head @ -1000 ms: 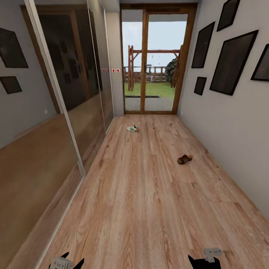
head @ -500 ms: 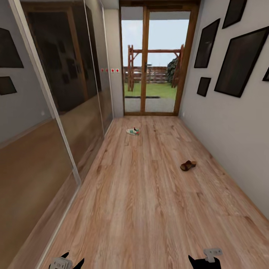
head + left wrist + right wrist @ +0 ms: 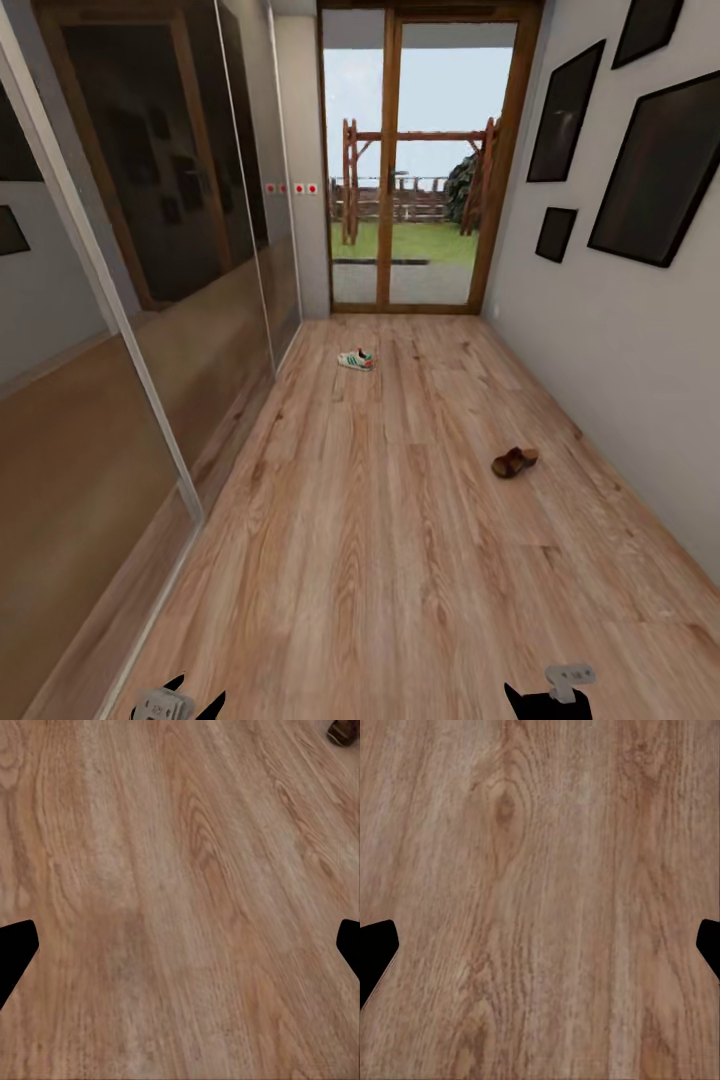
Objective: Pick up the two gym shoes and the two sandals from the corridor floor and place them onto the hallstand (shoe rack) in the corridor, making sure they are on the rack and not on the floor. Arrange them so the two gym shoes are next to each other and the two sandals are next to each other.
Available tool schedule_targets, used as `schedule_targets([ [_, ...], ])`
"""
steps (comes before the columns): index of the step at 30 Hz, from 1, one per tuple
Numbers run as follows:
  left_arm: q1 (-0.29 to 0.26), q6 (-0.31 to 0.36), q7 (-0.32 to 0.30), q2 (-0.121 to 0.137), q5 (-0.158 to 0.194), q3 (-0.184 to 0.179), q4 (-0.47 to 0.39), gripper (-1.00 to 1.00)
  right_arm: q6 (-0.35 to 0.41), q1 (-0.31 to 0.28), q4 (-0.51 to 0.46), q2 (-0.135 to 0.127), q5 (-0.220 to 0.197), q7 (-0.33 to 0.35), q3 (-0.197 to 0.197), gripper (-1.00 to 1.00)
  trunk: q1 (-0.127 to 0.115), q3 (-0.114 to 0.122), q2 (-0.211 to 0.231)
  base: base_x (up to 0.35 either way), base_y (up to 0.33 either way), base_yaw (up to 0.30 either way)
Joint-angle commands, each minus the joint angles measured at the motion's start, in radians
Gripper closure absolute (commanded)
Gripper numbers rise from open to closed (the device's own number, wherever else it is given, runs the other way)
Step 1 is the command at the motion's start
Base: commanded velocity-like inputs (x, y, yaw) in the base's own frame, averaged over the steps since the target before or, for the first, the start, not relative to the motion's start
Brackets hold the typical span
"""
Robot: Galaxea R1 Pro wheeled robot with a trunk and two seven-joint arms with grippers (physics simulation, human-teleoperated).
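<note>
One sandal (image 3: pixel 514 462) lying right of centre on the corridor floor (image 3: pixel 380 560), one gym shoe (image 3: pixel 356 360) farther up near the glass door (image 3: pixel 420 170). Both lower in frame than a second ago: camera rolling closer, pickup still ahead. Left gripper (image 3: pixel 180 945) and right gripper (image 3: pixel 540 945) hanging low over bare planks, fingers spread, holding nothing.
</note>
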Motion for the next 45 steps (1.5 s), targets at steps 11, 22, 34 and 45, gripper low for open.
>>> schedule_targets([
  [11,-0.001,0.001,-0.008,0.000,0.006,0.002,0.001,-1.00,-0.003,0.000,0.001,0.000,0.006,0.003,-0.009,-1.00,0.000,-0.001,0.000,0.337,0.000,0.000],
  [22,-0.001,0.001,-0.008,0.000,0.006,0.001,0.001,-1.00,-0.004,0.000,0.001,0.000,0.006,0.003,-0.009,-1.00,0.000,-0.001,0.000,0.337,0.000,0.000],
  [34,-0.001,0.001,-0.008,0.000,0.006,0.002,0.001,-1.00,-0.004,0.000,0.001,0.000,0.006,0.003,-0.010,-1.00,0.000,-0.001,0.000,0.337,0.000,0.000],
  [45,-0.001,0.001,-0.008,0.000,0.006,0.002,0.001,-1.00,-0.004,0.000,0.001,0.000,0.006,0.003,-0.010,-1.00,0.000,-0.001,0.000,0.337,0.000,0.000],
])
